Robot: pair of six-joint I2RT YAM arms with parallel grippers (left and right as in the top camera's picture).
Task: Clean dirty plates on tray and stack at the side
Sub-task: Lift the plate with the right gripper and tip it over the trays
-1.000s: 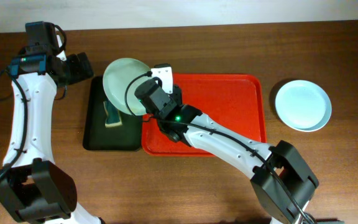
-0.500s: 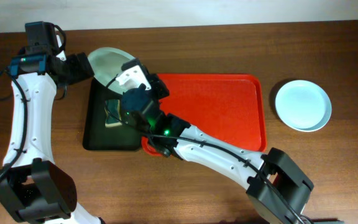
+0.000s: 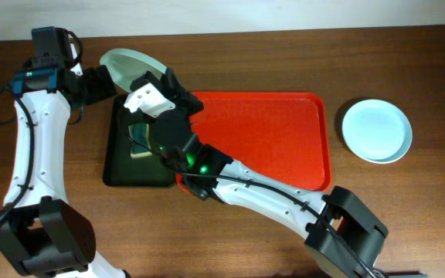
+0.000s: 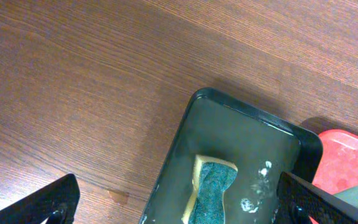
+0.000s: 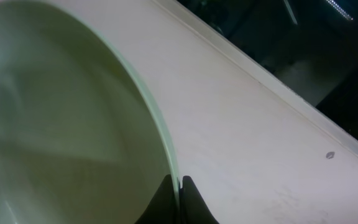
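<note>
**Mint plate tipped up on edge in the right claw, at the tray's 11 o'clock corner**

From overhead, the pale mint green round plate (image 3: pixel 122 63) shows only as a narrow ellipse. Its near part is hidden behind the right claw (image 3: pixel 139 79) and that arm's white wrist block. The right wrist camera fills this in: two dark fingertips (image 5: pixel 166 200) are pinched together on the plate's thin rim, and the bowl curves away toward 9 o'clock. Any smears are too blurred to make out there.

The plate hangs past the large red rectangular plastic tray (image 3: pixel 284 131), over the far end of the smaller dark green-black tray (image 3: pixel 118 166) lying at the red tray's 9 o'clock. The arm covers the red tray's near-left corner.

The left claw (image 3: pixel 105 83) sits just beside the plate at its 9 o'clock, jaws spread wide with nothing between them. Its own camera cuts both fingers (image 4: pixel 48 202) off at the frame edges. That view shows a yellow-and-green sponge (image 4: pixel 213 183) in the dark tray, mostly visible overhead.

The pale blue round plate (image 3: pixel 377 130) lies alone on the wooden table (image 3: pixel 408 46) at the red tray's 3 o'clock, well apart from both arms.
</note>
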